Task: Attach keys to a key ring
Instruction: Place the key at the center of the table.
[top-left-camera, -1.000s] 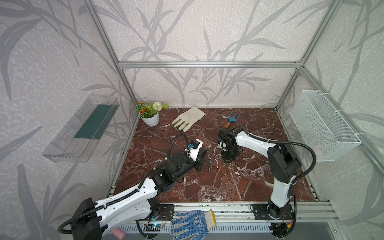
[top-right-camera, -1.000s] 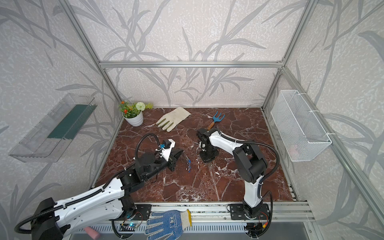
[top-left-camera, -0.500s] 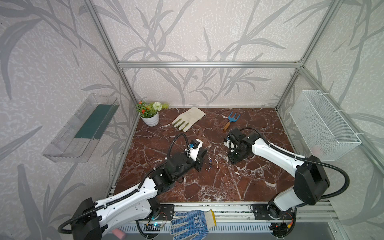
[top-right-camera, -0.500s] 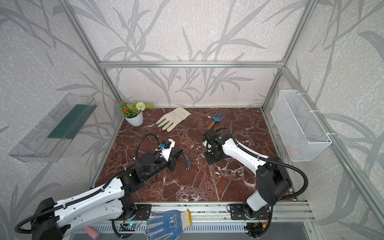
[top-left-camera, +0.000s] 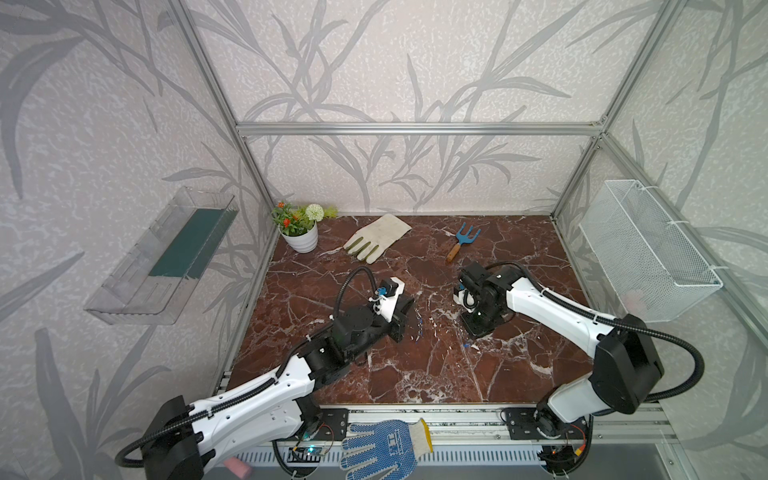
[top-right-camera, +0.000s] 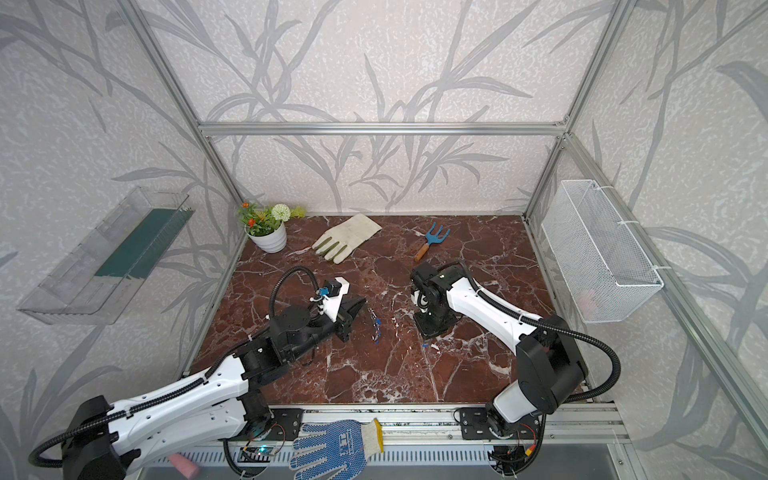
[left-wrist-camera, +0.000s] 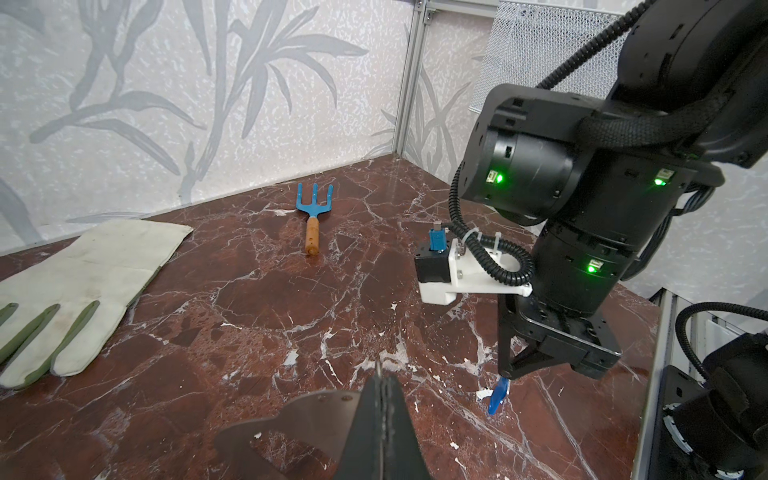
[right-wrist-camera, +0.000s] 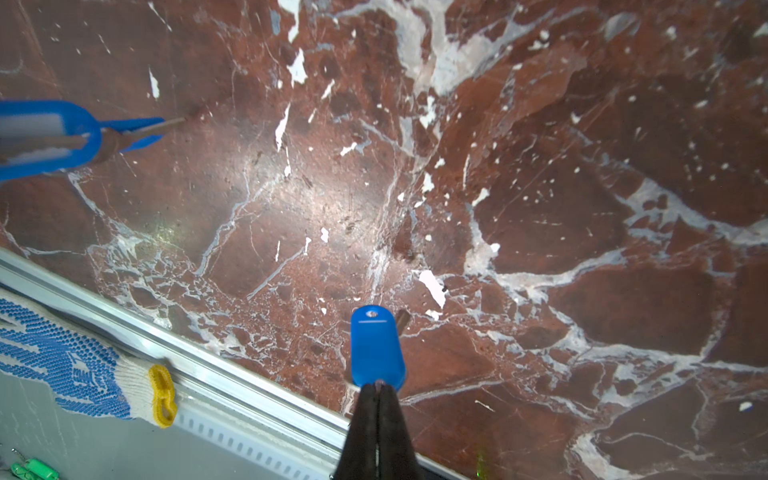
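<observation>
On the red marble table (top-left-camera: 415, 374), a bit toward 4 o'clock from the middle, the right gripper (right-wrist-camera: 377, 388) pinches a blue key (right-wrist-camera: 377, 349) that looks light and slippery by its no-hole end, and the left gripper (left-wrist-camera: 380, 378), at its 10 o'clock, squeezes the thin, stiff-looking key ring (left-wrist-camera: 291, 419).

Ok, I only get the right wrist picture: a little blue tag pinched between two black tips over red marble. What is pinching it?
Observer: The right gripper, pointing down from a white and black arm, jaws shut on that blue key tag.
Visitor: And the other blue thing at my picture's edge?
Observer: More blue key tags, right beside the left gripper, which is shut on what looks like the thin metal key ring.
Visitor: Anything else around?
Observer: Farther back are a blue hand fork, a pale work glove and a potted plant.
</observation>
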